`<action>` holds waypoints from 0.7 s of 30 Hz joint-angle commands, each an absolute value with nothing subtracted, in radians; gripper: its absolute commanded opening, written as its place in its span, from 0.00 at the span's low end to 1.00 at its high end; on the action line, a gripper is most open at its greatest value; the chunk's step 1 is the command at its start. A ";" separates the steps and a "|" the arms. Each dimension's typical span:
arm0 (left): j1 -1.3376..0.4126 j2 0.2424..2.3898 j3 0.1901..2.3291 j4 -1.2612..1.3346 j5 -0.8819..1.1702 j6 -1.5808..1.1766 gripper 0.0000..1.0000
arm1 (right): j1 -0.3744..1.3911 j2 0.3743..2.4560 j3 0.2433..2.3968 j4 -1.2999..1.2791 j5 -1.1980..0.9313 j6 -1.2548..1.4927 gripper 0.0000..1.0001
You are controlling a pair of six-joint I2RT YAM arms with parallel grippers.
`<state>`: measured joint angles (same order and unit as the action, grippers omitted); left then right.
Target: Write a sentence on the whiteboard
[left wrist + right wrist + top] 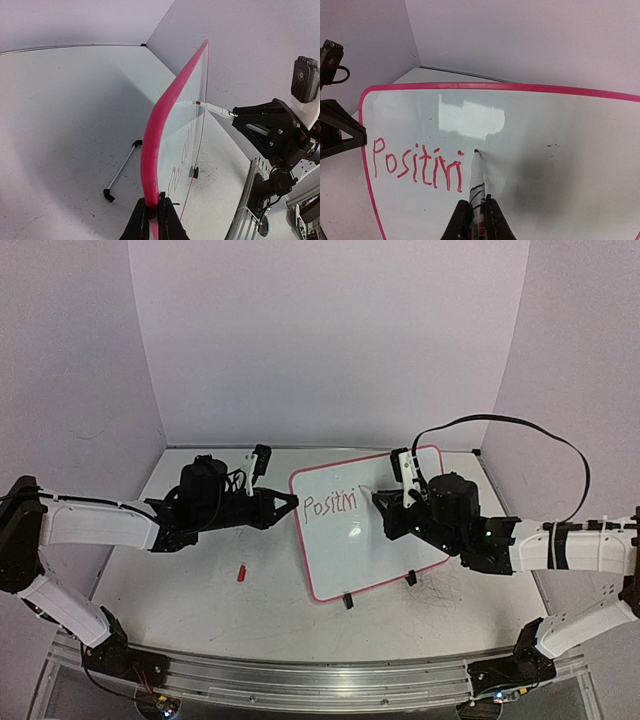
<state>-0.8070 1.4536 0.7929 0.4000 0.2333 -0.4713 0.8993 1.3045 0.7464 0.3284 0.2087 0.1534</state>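
**Item 1: whiteboard** point(365, 552). It stands tilted at mid-table between the two arms, on two black clip feet point(347, 601) at its near edge. The panel is glossy white in a thin pink-red frame. It is judged light, stiff and slick, and likely to skid or tip under pen pressure. The frame edge is the best place to hold it, since the face smears.

**Item 2: sentence** point(417, 167). Red lettering sits in the upper left of the board. Only a first word-fragment is written, roughly "Positivi". The ink is probably wet, so keep fingers off it.

**Item 3: left gripper** point(152, 205). It is clenched on the board's left frame edge, bracing it.

**Item 4: right gripper** point(477, 207). It is clamped round a marker point(477, 172), whose red tip touches the board just right of the last stroke. The marker is a slim, hard barrel that may twist in the grip.

**Item 5: surroundings.**
- A small red cap point(241, 573) lies on the table point(180, 590), left of and near the board, well apart from the writing.
- A thin metal rod point(122, 170) with black ends lies behind the board. Whether it props the board cannot be told.
- Nothing blocks the bare board to the right of the lettering.
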 commanded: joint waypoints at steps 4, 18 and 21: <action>-0.801 1.423 0.817 0.403 0.207 -0.433 0.00 | 0.902 1.294 0.749 0.305 0.214 0.154 0.00; -0.800 1.420 0.819 0.403 0.207 -0.433 0.00 | 0.913 1.267 0.705 0.289 0.203 0.190 0.00; -0.801 1.421 0.819 0.403 0.207 -0.432 0.00 | 0.915 1.264 0.697 0.285 0.205 0.196 0.00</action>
<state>-0.8069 1.4536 0.7929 0.4000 0.2332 -0.4713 0.9097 1.2864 0.7161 0.3052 0.2011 0.1770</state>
